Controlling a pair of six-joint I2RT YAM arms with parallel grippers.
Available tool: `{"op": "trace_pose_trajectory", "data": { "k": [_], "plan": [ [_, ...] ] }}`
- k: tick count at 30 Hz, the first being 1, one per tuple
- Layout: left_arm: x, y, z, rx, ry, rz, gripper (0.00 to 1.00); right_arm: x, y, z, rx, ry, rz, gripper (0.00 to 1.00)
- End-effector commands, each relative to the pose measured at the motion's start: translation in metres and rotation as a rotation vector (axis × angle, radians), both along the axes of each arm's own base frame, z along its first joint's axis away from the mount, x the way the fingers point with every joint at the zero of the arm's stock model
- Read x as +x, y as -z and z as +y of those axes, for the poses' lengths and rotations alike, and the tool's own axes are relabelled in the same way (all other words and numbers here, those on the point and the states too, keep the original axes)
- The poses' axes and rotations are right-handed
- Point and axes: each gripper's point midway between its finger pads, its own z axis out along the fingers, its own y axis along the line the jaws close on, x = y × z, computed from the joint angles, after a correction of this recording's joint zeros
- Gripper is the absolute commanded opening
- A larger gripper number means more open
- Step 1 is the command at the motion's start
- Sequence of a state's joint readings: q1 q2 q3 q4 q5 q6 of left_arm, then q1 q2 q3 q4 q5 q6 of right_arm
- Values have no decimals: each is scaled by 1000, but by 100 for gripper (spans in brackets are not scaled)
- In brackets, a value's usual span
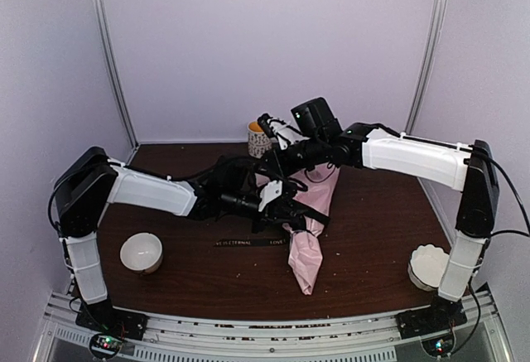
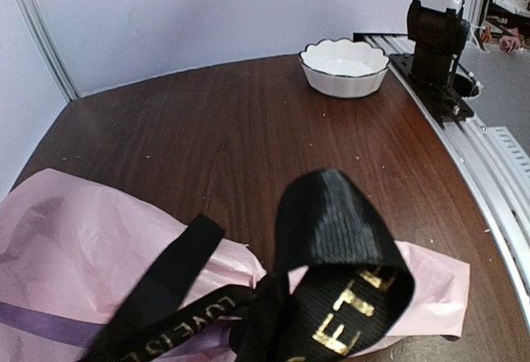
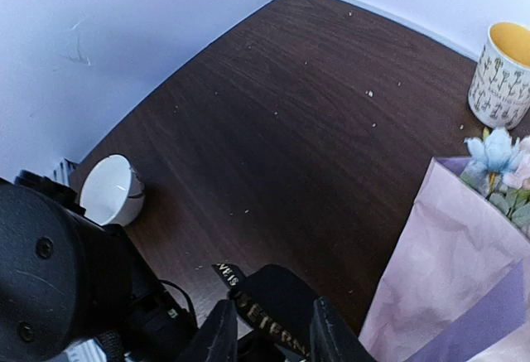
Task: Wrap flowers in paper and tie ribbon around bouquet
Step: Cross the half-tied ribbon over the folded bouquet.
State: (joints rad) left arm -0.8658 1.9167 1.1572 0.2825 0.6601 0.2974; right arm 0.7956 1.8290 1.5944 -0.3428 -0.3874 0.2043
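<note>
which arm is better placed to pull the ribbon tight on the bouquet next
Left, probably. The left gripper is shut, and the ribbon loops and knots right before its camera, over the bouquet. The right gripper has its fingers apart, ribbon loose between them, so it must close first.

left claw (image 1: 286, 209) closed, arm extended | right claw (image 3: 269, 329) parted, arm reaching inward

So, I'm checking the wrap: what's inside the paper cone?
Pale blue flowers show at the wide end of the paper; their stems are hidden inside it.
</note>
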Motion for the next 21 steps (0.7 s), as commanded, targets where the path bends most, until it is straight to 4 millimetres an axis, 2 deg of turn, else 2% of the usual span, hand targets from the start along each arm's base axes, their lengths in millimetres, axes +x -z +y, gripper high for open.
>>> {"op": "trace_pose_trajectory", "data": {
  "k": [1,7,9,12,14,17,21],
  "plan": [
    [-1,-16,-2,-47,17,-27,0,-6,-9,-16,-7,6,20,39],
    [-4,-19,-5,-70,33,-1,0,0,-26,-56,97,99,74,59],
    [-4,-19,-6,-77,35,8,0,-7,-28,-66,100,103,58,60],
    [1,-20,-7,-91,16,30,0,-29,-23,-76,119,58,44,58],
    [4,-22,-6,-108,10,61,0,-52,-17,-77,173,-22,44,54],
    [5,-19,-7,-114,15,82,0,-82,-11,-82,251,-110,29,52],
    [7,-16,-8,-106,10,83,0,-91,4,-86,233,-125,33,59]
  ]
}}
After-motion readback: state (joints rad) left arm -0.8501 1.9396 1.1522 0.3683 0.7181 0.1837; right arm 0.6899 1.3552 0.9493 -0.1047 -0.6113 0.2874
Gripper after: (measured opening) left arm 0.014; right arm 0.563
